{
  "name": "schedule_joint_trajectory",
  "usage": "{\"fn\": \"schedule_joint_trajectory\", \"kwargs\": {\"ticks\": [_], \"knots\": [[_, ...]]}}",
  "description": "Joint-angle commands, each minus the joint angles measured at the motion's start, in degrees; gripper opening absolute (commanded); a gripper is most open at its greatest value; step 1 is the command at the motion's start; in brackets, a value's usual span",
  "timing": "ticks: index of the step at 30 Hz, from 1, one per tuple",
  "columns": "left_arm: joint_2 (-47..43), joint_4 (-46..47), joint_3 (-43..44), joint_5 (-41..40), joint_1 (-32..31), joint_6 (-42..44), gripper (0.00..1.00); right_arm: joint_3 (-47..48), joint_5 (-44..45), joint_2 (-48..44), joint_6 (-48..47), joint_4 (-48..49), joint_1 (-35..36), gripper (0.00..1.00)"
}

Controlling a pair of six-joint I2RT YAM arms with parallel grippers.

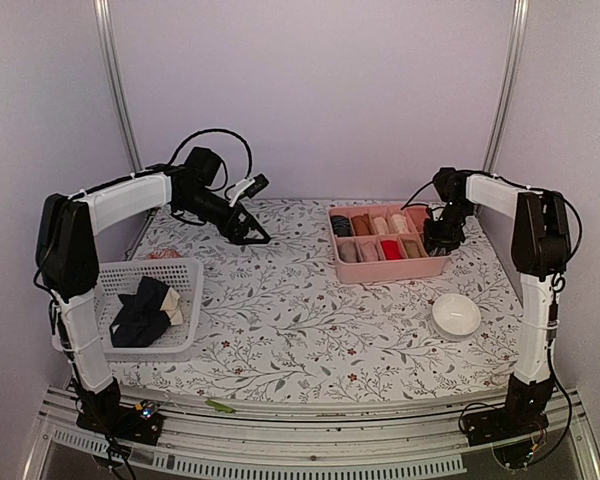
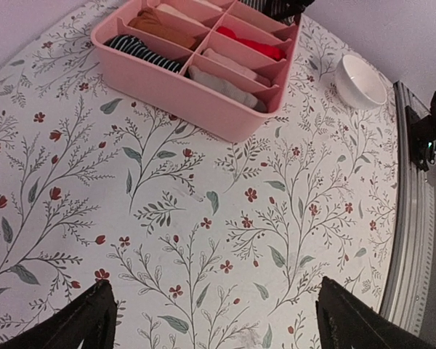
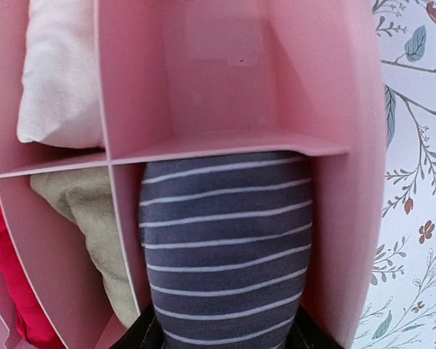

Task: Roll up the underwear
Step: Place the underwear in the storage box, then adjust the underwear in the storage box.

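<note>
A grey underwear roll with white stripes (image 3: pixel 225 240) lies in a corner compartment of the pink divided tray (image 1: pixel 390 272). My right gripper (image 3: pixel 221 336) reaches down into that compartment, one dark finger on each side of the roll's near end. Whether the fingers still press the cloth does not show. Neighbouring compartments hold an olive-tan roll (image 3: pixel 87 218), a cream one (image 3: pixel 58 73) and a red one (image 3: pixel 14 276). My left gripper (image 1: pixel 250 235) hangs open over bare tablecloth at the back left, nothing between its fingers. Black underwear (image 1: pixel 140 312) lies loose in the white basket (image 1: pixel 185 275).
A white bowl (image 1: pixel 456 315) stands near the front right, below the tray. The basket sits at the table's left front edge. In the left wrist view the pink tray (image 2: pixel 203 109) and the bowl (image 2: pixel 360 80) lie beyond the open fingers.
</note>
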Motion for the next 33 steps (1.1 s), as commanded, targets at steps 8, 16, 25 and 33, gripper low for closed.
{"fn": "schedule_joint_trajectory", "kwargs": {"ticks": [8, 16, 25, 33], "knots": [[-1.3, 0.1, 1.2, 0.9, 0.6, -0.6, 0.96, 3.6, 0.7, -0.6, -0.1, -7.9, -0.5, 0.59], [-0.7, 0.0, 1.9, 1.3, 0.7, -0.8, 0.96, 3.4, 1.1, -1.0, -0.1, -7.6, -0.5, 0.66], [-0.3, 0.0, 2.1, 2.1, 0.7, -1.0, 0.96, 6.2, 1.9, -5.2, 0.6, -9.0, -0.5, 0.59], [-0.1, 0.0, 2.5, 2.1, 0.7, -1.2, 0.96, 8.9, 2.6, -6.3, 0.9, -8.4, -0.5, 0.48]]}}
